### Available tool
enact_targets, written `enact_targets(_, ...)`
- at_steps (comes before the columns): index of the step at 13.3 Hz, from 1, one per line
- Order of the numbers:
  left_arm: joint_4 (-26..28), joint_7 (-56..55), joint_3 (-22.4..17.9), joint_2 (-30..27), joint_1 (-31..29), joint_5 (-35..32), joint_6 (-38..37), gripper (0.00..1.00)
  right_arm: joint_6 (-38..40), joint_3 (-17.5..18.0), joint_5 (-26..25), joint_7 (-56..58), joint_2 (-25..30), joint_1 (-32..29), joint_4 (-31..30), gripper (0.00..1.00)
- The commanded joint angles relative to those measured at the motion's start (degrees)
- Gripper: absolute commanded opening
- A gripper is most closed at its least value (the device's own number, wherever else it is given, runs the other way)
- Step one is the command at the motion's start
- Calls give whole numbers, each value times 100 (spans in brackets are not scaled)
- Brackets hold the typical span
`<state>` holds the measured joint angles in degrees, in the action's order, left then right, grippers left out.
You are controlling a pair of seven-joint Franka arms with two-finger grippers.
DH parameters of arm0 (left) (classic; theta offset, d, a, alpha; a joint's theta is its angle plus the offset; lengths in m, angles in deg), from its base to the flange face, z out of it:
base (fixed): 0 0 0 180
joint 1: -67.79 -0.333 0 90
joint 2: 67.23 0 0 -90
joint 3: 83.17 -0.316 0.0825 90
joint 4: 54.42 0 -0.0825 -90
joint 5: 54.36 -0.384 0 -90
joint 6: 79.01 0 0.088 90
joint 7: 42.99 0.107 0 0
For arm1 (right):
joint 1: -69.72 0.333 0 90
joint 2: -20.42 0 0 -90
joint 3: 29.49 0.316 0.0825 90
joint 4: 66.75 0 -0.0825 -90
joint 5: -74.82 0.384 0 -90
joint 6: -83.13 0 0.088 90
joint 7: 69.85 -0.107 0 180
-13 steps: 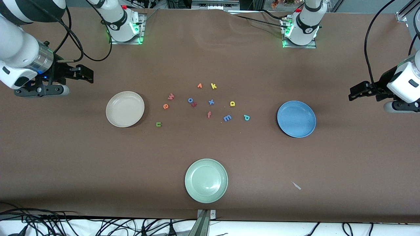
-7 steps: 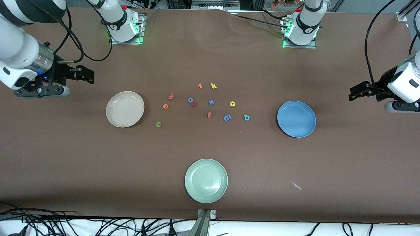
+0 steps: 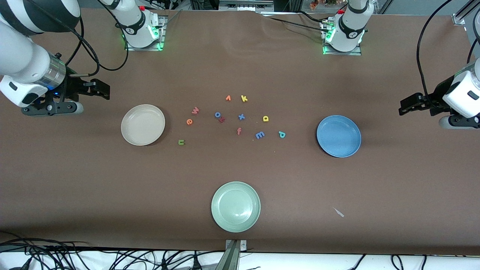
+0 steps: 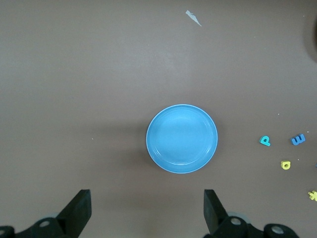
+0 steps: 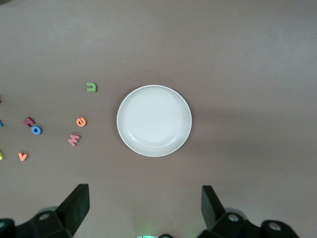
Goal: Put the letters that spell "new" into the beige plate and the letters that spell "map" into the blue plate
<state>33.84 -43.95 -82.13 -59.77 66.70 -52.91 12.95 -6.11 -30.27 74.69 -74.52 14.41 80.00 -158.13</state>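
left gripper [image 4: 144,213] fingers apart | right gripper [image 5: 143,210] fingers apart | fingertips visible in wrist views

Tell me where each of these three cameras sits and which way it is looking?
Front view: high across the table, facing both arms' bases; it shows the right gripper and left gripper, both open, plus the beige plate, blue plate and green plate.
Left wrist view: on the left arm, looking down at the blue plate, its own fingers in view.
Right wrist view: on the right arm, looking down at the beige plate, its own fingers in view.
Shared: each wrist view's plate and nearby letters also show in the front view.
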Motion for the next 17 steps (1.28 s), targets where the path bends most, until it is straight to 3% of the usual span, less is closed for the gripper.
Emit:
enact_targets(1,-134,61,-16,63,-15,101,-90,100,-59,34,13,36,48,1,-73,100)
enact_targets(17,-142,70,-16,63,-15,101,-81,100,-191,51,22,45,39,19,-179,100)
